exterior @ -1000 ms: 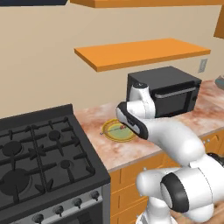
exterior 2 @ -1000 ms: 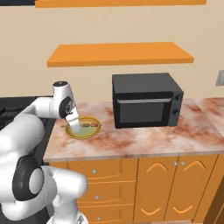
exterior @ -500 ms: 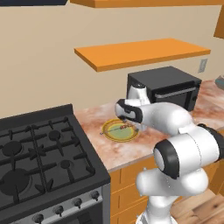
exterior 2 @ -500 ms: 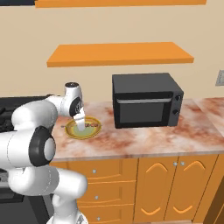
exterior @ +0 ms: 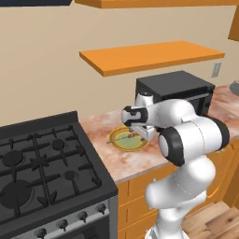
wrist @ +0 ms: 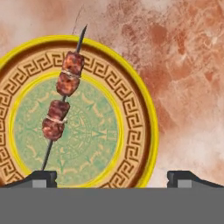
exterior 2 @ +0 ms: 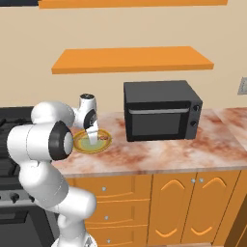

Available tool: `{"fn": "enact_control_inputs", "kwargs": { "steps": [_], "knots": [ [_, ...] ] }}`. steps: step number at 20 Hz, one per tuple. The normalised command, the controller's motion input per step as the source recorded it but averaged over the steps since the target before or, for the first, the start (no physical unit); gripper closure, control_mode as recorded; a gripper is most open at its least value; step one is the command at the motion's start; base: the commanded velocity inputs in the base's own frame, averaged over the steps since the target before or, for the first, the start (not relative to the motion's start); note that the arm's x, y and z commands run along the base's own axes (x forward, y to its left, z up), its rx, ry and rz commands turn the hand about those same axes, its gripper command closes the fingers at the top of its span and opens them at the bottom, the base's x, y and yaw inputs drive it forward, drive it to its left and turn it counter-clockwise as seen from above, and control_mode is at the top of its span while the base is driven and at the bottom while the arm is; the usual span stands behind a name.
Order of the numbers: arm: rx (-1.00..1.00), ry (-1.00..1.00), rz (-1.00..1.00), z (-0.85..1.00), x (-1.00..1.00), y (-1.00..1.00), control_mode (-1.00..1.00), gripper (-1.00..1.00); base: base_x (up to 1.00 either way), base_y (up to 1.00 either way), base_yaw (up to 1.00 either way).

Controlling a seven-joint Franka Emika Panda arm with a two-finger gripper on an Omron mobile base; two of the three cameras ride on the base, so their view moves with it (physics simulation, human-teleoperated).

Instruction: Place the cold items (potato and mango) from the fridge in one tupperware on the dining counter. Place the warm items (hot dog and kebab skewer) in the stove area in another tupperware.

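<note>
A kebab skewer with dark red meat chunks lies on a round plate with a yellow rim and a green centre. The plate rests on the marbled counter between the stove and the microwave. My gripper hangs just above the plate, open, its two fingertips wide apart and nothing between them. The skewer sits toward the left fingertip. From the base, the gripper points down over the plate. Hot dog, potato, mango and tupperware are out of view.
A black microwave stands on the counter right of the plate. The black gas stove lies to the left. An orange shelf hangs above. Bare marbled counter stretches in front of the microwave.
The arm has folded in, its elbow and forearm swinging closer to the plate. The hand has stayed over the plate with its jaws open.
</note>
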Motion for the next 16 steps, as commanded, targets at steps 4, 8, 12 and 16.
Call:
{"fn": "enact_control_inputs", "kwargs": {
  "steps": [4,8,12,16],
  "knots": [
    [0.01,0.00,-0.03,-0.31,0.28,0.00,-1.00,-1.00,0.00,0.00,0.00],
    [0.01,0.00,-0.04,-0.27,0.29,0.00,-1.00,-1.00,0.00,0.00,0.00],
    [0.00,0.00,-0.04,-0.20,0.32,0.00,-1.00,-1.00,0.00,0.00,0.00],
    [0.00,0.00,-0.04,-0.18,0.32,0.00,-1.00,-1.00,0.00,0.00,0.00]
  ]
}}
